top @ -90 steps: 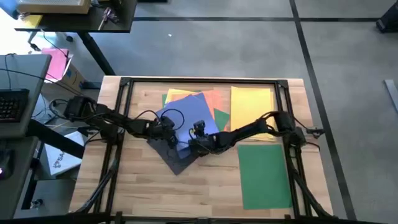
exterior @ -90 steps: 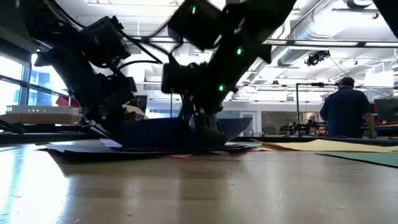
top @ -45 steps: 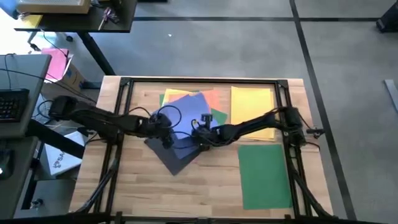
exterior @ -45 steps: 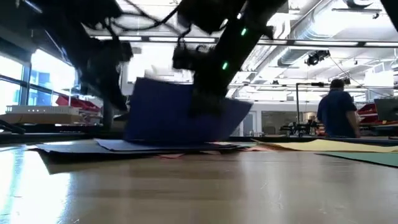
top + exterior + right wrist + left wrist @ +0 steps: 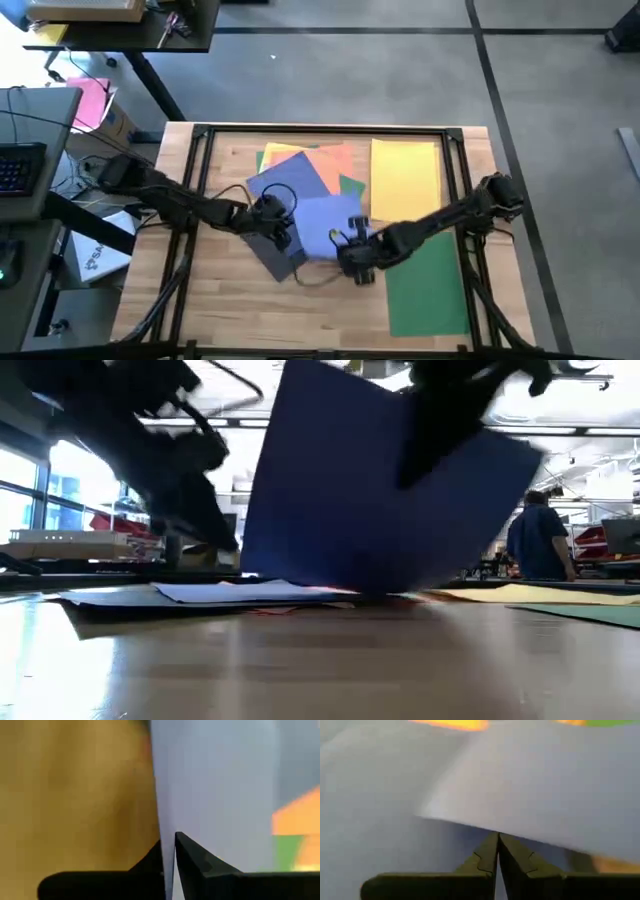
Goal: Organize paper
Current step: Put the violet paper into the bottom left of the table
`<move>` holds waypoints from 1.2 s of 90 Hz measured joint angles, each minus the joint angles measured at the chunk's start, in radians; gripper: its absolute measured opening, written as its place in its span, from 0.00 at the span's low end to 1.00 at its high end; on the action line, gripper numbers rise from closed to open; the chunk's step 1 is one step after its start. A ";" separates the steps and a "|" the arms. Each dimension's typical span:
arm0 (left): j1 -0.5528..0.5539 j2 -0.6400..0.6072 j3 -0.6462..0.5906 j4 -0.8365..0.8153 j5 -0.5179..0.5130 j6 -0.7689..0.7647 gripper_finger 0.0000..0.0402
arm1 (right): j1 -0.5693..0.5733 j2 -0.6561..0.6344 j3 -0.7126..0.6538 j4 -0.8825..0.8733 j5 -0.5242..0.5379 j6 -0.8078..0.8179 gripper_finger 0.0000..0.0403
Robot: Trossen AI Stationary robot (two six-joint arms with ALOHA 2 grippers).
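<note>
- High view: the wooden slatted table point(image 5: 240, 300) is carrying a spread of thin coloured paper sheets.
- Blue paper sheet point(image 5: 325, 228): lying at the table's middle, partly lifted; in the low view point(image 5: 380, 485) it is standing nearly upright off the table.
- Right gripper point(image 5: 352, 258): sitting at the blue sheet's near edge; in the right wrist view its dark fingers point(image 5: 200, 865) are pinching the sheet's edge point(image 5: 215, 790), clenched on it.
- Left gripper point(image 5: 275, 222): resting over the dark grey paper sheet point(image 5: 272, 252), just beside the blue sheet; in the left wrist view its fingers point(image 5: 487, 860) are pressing together with nothing visibly between them.
- Orange paper sheet point(image 5: 325, 165) and yellow-orange sheet point(image 5: 285, 158): lying under the blue sheets at the far side.
- Yellow paper sheet point(image 5: 405, 175): lying flat at the far right.
- Green paper sheet point(image 5: 430, 290): lying flat at the near right, close to the yellow one's near edge.
- Low view: a person in a blue top point(image 5: 540, 540) is standing in the room beyond.
</note>
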 joint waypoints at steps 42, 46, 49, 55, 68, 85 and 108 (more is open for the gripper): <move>0.213 0.166 0.010 -0.018 -0.010 0.095 0.00 | 0.125 0.023 0.000 0.172 -0.111 0.123 0.00; 0.223 0.142 0.008 -0.059 -0.011 0.107 0.00 | 0.125 0.037 0.000 0.181 -0.111 0.124 0.00; 0.229 0.123 0.005 -0.090 -0.012 0.115 0.00 | 0.125 0.049 0.000 0.194 -0.113 0.125 0.00; 0.234 0.084 0.001 -0.150 -0.012 0.119 0.00 | 0.123 0.077 0.000 0.215 -0.123 0.139 0.00; 0.227 -0.027 -0.006 -0.245 0.009 0.136 0.00 | 0.113 0.122 -0.001 0.265 -0.127 0.151 0.00; 0.191 -0.196 -0.003 -0.264 0.053 0.144 0.00 | 0.091 0.119 0.014 0.299 -0.121 0.137 0.00; 0.076 -0.423 0.080 -0.332 0.091 0.152 0.00 | 0.062 0.154 0.176 0.323 -0.113 0.062 0.00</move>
